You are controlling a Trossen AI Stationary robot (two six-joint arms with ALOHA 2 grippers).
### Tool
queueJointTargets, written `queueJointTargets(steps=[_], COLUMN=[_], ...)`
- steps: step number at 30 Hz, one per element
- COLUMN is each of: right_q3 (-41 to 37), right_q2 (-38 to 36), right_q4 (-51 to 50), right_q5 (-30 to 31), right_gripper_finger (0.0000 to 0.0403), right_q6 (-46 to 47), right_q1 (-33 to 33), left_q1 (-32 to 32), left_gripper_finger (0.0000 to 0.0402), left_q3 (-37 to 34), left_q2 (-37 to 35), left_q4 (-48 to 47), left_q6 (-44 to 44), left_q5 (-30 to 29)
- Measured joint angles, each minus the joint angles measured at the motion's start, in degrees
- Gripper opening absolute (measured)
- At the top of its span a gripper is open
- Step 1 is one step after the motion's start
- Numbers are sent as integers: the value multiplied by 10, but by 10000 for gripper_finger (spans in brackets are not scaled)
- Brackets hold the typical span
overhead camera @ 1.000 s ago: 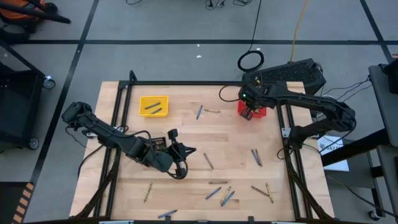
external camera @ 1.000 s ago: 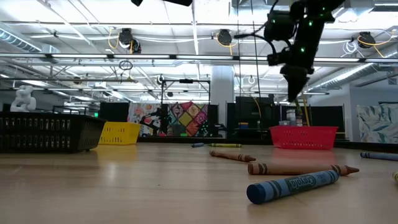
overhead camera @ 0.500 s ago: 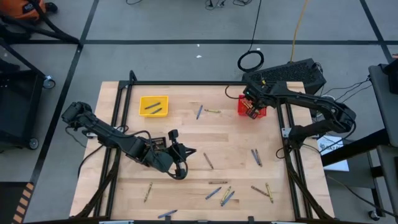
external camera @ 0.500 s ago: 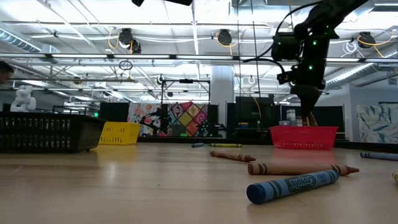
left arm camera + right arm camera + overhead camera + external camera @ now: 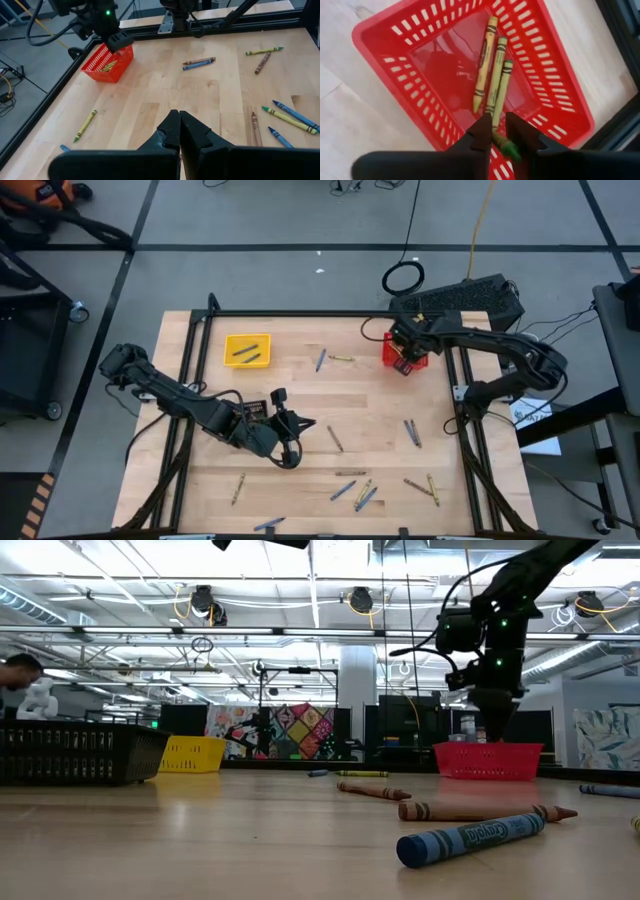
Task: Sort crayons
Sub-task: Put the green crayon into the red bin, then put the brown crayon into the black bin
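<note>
Currently my right gripper hangs over the red basket at the table's far right edge, fingers slightly apart with a green crayon between the tips — whether it is gripped or already loose I cannot tell. Three yellow-green crayons already lie on the basket floor.

My left gripper stays raised near the table's middle, fingers pressed together, holding nothing.

Done so far: the red basket has its few yellow-green sticks; the yellow basket at far left holds two dark ones, colour not clear from above. The black basket shows in the low view and, from above, partly under my left arm; its contents are hidden.

Left to do — most of it, by my estimate. Loose crayons remain scattered over the table: a blue and a yellow-green pair near the far middle, a brown one mid-table, a blue and a brown to the right, and a cluster along the near edge.
</note>
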Motion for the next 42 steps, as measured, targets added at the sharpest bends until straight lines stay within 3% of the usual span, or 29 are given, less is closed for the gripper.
queueJointTargets(steps=[15, 23, 33, 39, 42], right_q3=[0, 9, 70, 73, 73], right_q2=[10, 6, -26, -52, -62], right_q4=[17, -30, -105, -181, -216], right_q5=[3, 2, -3, -88, -92], right_gripper_finger=[90, 104, 127, 134, 140], right_q6=[-6, 3, 56, 118, 162], right_q1=[0, 10, 60, 114, 153], left_q1=[0, 0, 1, 1, 1], left_gripper_finger=[2, 3, 52, 58, 58], left_q3=[0, 0, 0, 0, 0], left_q2=[0, 0, 0, 0, 0], left_q4=[0, 0, 6, 5, 5], left_q6=[0, 0, -1, -1, -1], left_q5=[0, 0, 0, 0, 0])
